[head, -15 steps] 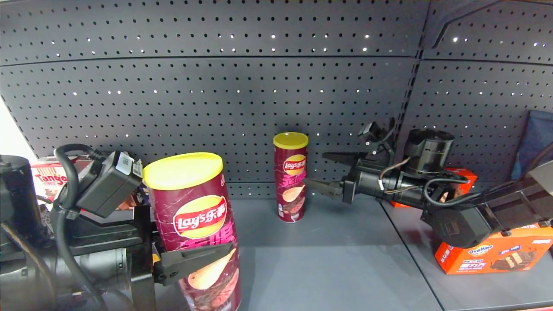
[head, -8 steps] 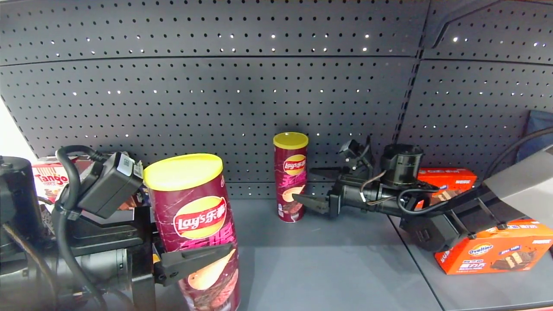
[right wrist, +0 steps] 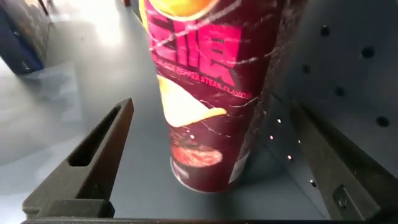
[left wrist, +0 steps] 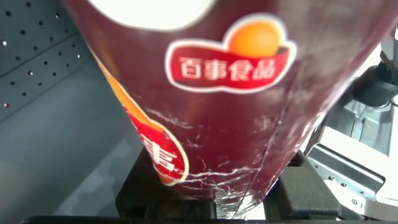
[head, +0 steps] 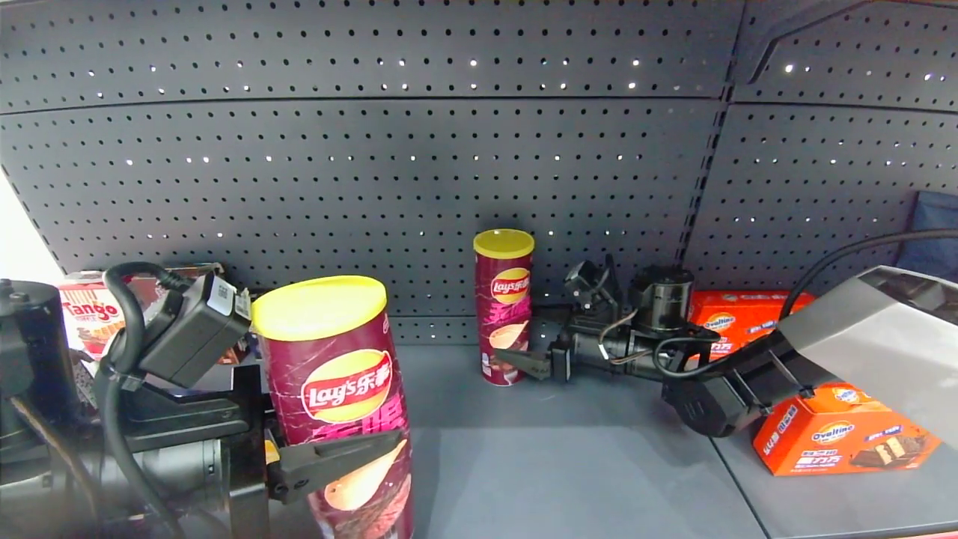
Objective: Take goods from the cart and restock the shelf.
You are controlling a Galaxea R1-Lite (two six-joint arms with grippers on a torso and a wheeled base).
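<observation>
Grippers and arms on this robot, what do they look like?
Both are black. The left gripper has flat tapering fingers, a boxy camera module with a white sticker, and a thick looped black cable. The right gripper has wedge fingers, a round motor housing, thin wires and a grey arm cover.

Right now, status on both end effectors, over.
Left end effector shut on near chips can. Right end effector open, straddling far chips can on shelf. Orange boxes off to the right, apart.

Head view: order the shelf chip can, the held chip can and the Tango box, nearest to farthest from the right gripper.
1. Shelf chip can, between the open fingers of the right gripper.
2. Held chip can, front left, in the left gripper.
3. Tango box, far left.
</observation>
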